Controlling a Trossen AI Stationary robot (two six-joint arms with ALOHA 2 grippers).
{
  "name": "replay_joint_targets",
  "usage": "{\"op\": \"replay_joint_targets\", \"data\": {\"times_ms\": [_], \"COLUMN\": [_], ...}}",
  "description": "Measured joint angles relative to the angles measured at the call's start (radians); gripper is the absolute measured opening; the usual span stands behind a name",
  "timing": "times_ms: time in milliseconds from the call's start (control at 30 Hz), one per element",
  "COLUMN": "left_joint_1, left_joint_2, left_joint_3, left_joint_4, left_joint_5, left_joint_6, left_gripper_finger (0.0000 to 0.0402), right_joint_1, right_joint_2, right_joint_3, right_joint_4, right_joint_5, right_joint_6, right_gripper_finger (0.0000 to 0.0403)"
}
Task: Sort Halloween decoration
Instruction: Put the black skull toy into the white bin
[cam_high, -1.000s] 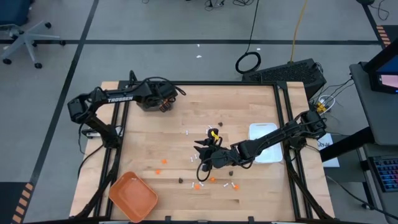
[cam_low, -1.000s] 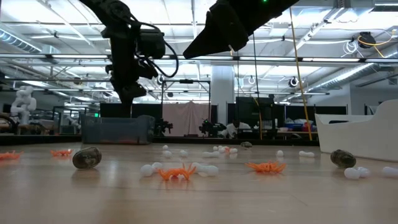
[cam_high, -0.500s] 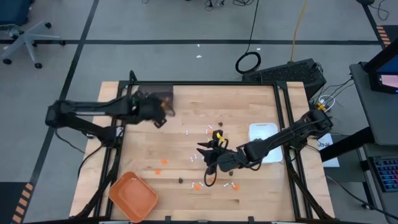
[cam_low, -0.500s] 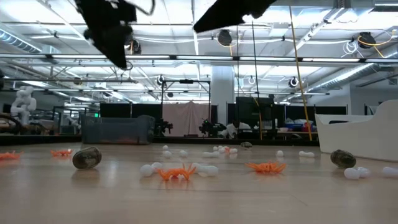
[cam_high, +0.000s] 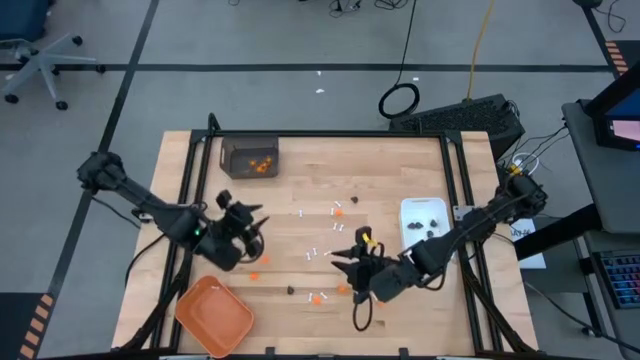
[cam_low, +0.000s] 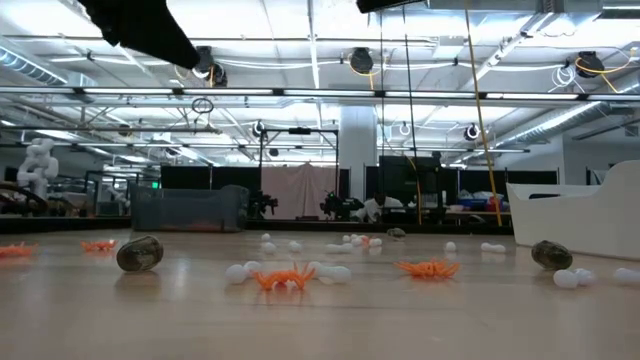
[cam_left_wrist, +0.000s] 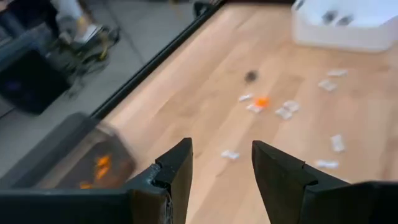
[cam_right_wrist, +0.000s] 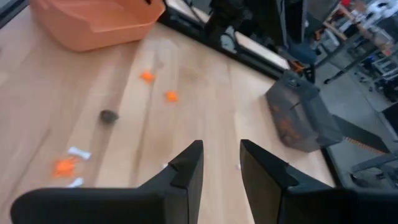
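Left gripper (cam_high: 252, 229) has swung from the far-left corner of the counter (cam_high: 400, 170), where it sat over the dark bin (cam_high: 249, 157) a second ago, down to the left-middle, just above the orange tray (cam_high: 213, 316). Its jaws stand parted with nothing between them; left wrist view shows bare wood in the gap between the fingers (cam_left_wrist: 177, 171).

Right gripper (cam_high: 347, 259) has slid toward the near edge compared with the earlier high view and now hangs over the centre-near scatter. Its jaws are apart by a narrow gap and hold nothing; right wrist view shows only wood between its fingers (cam_right_wrist: 189, 168).

With the left arm gone, the dark bin is uncovered and orange bits (cam_high: 262, 167) show inside it. The white rectangular dish (cam_high: 424, 225) at the right holds a few dark brown-black bits (cam_high: 431, 213); a second ago the right arm covered most of it.

Loose pieces lie where they did: small white sticks (cam_high: 312, 254) and more orange bits around the counter's middle, a dark bit (cam_high: 291, 291) near the front. In the low view a dark bit (cam_low: 139, 253), an orange spidery piece (cam_low: 285, 277) and white sticks (cam_low: 246, 270) sit unchanged on the wood, both arms now mostly out of that frame.
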Motion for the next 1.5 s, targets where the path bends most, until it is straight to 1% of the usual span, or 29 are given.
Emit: {"op": "replay_joint_targets", "data": {"times_ms": [100, 200, 333, 467, 533, 633, 733, 933, 1000, 1200, 1267, 1367, 1500], "left_joint_1": [-0.042, -0.070, -0.096, -0.109, -0.109, -0.109, -0.109, -0.109, -0.109, -0.107, -0.107, -0.107, -0.100], "left_joint_2": [0.038, 0.087, 0.167, 0.236, 0.260, 0.288, 0.298, 0.298, 0.298, 0.298, 0.298, 0.298, 0.298], "left_joint_3": [-0.001, -0.002, -0.002, -0.002, -0.002, -0.002, -0.002, -0.002, -0.002, -0.002, -0.002, -0.002, -0.002], "left_joint_4": [0.051, 0.111, 0.204, 0.317, 0.366, 0.415, 0.425, 0.431, 0.429, 0.429, 0.429, 0.429, 0.429], "left_joint_5": [-0.015, -0.022, -0.011, 0.029, 0.065, 0.124, 0.159, 0.163, 0.164, 0.161, 0.152, 0.147, 0.145], "left_joint_6": [0.006, 0.056, 0.159, 0.303, 0.346, 0.388, 0.390, 0.372, 0.345, 0.341, 0.342, 0.342, 0.352], "left_gripper_finger": [0.0164, 0.0164, 0.0164, 0.0164, 0.0164, 0.0164, 0.0164, 0.0164, 0.0164, 0.0164, 0.0164, 0.0164, 0.0164], "right_joint_1": [0.026, 0.049, 0.067, 0.057, 0.043, 0.012, -0.021, -0.073, -0.083, -0.132, -0.164, -0.227, -0.336], "right_joint_2": [0.000, 0.000, 0.001, 0.000, 0.000, 0.000, 0.001, 0.001, 0.000, 0.000, 0.001, 0.001, 0.001], "right_joint_3": [0.000, -0.006, -0.051, -0.093, -0.113, -0.142, -0.163, -0.184, -0.192, -0.222, -0.226, -0.226, -0.226], "right_joint_4": [-0.040, -0.083, -0.067, -0.064, -0.063, -0.063, -0.064, -0.064, -0.064, -0.064, -0.064, -0.045, -0.077], "right_joint_5": [0.000, 0.000, 0.000, 0.003, 0.003, 0.007, 0.007, 0.000, -0.025, -0.028, -0.071, -0.133, -0.235], "right_joint_6": [0.051, 0.103, 0.121, 0.118, 0.128, 0.189, 0.257, 0.361, 0.376, 0.384, 0.382, 0.324, 0.254], "right_gripper_finger": [0.0093, 0.0093, 0.0093, 0.0093, 0.0093, 0.0093, 0.0093, 0.0093, 0.0093, 0.0093, 0.0093, 0.0093, 0.0093]}}
